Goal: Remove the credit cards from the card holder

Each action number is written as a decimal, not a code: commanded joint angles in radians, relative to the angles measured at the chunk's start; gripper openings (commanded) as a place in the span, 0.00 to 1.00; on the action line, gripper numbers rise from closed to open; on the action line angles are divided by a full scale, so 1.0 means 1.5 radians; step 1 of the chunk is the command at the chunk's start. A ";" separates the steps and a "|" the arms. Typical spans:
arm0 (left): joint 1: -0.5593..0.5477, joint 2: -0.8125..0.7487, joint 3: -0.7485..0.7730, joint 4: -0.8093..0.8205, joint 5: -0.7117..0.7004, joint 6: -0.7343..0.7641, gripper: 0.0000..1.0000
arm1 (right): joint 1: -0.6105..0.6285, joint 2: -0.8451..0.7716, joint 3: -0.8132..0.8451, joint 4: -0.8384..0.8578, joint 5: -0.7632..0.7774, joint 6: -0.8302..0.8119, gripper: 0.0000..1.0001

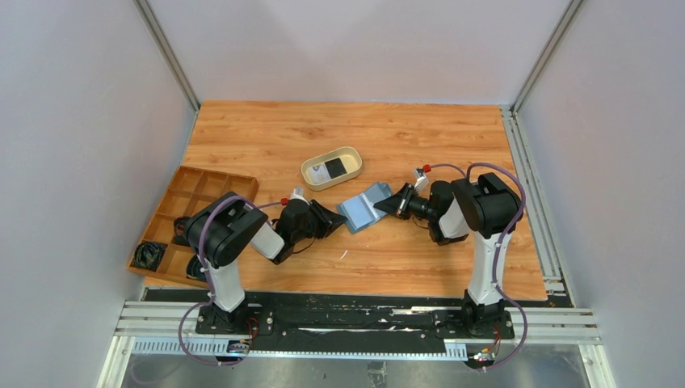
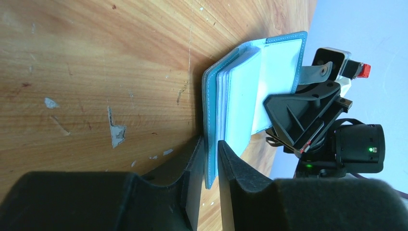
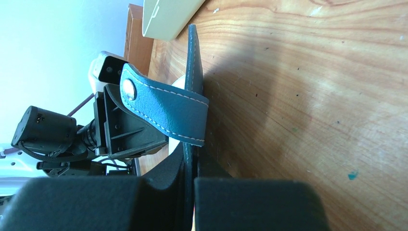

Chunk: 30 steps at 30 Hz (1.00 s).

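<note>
Centre of the top view: card holder (image 1: 367, 208) sits propped open on the desk (image 1: 283, 129), between both arms. On its tab-side cover the right pincer (image 3: 191, 161) is clamped tight. Around the opposite cover's edge the left pincer (image 2: 210, 147) stands narrowly apart; cannot tell if it grips. At least one credit card sits in the oval tin.

Step, as judged: spreading and steadying the holder. Next move likely needs one cover held firm while the other pincer pinches a card edge and slides it out.
</note>
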<state>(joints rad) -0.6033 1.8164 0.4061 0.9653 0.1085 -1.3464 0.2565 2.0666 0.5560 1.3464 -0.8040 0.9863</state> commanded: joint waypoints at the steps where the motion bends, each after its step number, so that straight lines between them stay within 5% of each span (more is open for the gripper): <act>1: 0.004 0.021 0.001 0.013 -0.011 0.003 0.27 | 0.010 0.039 -0.006 -0.006 0.005 -0.005 0.00; 30: 0.004 0.020 0.059 -0.025 -0.009 0.029 0.12 | 0.016 0.073 -0.010 0.078 -0.003 0.046 0.00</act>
<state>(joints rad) -0.6033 1.8339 0.4660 0.9295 0.1036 -1.3304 0.2481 2.1139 0.5442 1.4761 -0.8116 1.0599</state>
